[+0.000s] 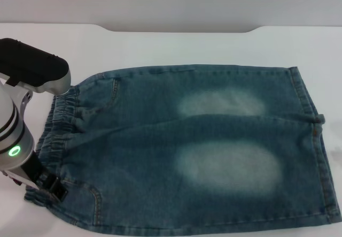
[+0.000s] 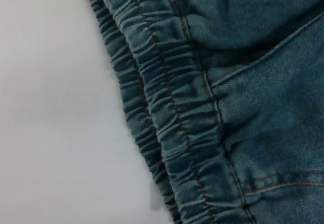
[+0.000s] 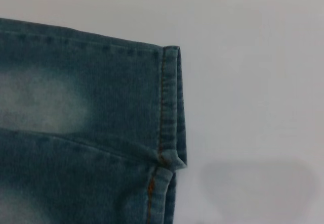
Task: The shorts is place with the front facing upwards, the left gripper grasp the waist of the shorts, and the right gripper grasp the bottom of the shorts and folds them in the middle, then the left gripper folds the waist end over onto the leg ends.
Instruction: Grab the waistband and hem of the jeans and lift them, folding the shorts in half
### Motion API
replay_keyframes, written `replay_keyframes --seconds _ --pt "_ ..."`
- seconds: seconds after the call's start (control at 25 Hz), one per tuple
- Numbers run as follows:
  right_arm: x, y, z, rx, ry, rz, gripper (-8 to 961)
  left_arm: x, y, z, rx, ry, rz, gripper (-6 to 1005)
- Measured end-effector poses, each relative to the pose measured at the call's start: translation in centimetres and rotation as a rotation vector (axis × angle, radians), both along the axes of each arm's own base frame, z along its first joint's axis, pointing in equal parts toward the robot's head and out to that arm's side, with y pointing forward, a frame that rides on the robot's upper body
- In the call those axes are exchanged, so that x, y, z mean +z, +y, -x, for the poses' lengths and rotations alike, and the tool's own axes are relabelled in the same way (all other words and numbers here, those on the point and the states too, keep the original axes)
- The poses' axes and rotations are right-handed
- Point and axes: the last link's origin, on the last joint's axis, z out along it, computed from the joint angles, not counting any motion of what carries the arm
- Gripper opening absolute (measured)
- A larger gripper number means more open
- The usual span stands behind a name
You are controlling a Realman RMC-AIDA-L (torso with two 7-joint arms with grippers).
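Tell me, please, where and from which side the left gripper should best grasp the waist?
Probably the near corner of the waist, from the table side on the robot's left: its ruffled elastic band forms a thick, free edge there, and the left gripper already sits beside it.

a plain white tabletop [image 1: 176, 47] carries everything here. a pair of faded blue denim shorts [image 1: 214, 151] lies flat and spread out directly on it, front side up. the waist [image 1: 61, 124], a gathered elastic band, lies toward the robot's left, its ruffled edge resting on the white surface. the bottom of the shorts [image 1: 318, 140], with straight stitched hems, lies toward the right. bare tabletop shows on the far side and at both ends.
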Motion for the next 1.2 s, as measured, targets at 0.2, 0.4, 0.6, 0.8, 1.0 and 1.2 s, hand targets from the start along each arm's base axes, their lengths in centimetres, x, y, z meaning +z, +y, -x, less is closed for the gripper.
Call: replay_keyframes --seconds 0.2,0.4,0.6,0.8,1.0,1.2 --pt "-0.1 0.0 0.1 0.002 0.002 0.002 670 -0.1 0.1 0.3 0.001 0.005 0.005 845" --pt "-0.1 0.0 0.1 0.005 0.003 0.003 669 -0.2 0.1 0.5 0.007 0.008 0.010 844" --pt "-0.3 -0.1 0.2 0.005 0.006 0.008 667 -0.3 0.1 0.7 0.009 0.007 0.010 844" --pt "-0.2 -0.1 0.3 0.007 0.007 0.008 665 -0.3 0.2 0.7 0.007 0.007 0.010 843" --pt "-0.4 -0.1 0.5 0.009 0.020 0.016 664 -0.5 0.1 0.9 0.016 0.009 0.015 843" --pt "-0.3 -0.2 0.6 0.011 0.020 0.014 662 -0.9 -0.2 1.2 0.026 0.027 0.041 842"
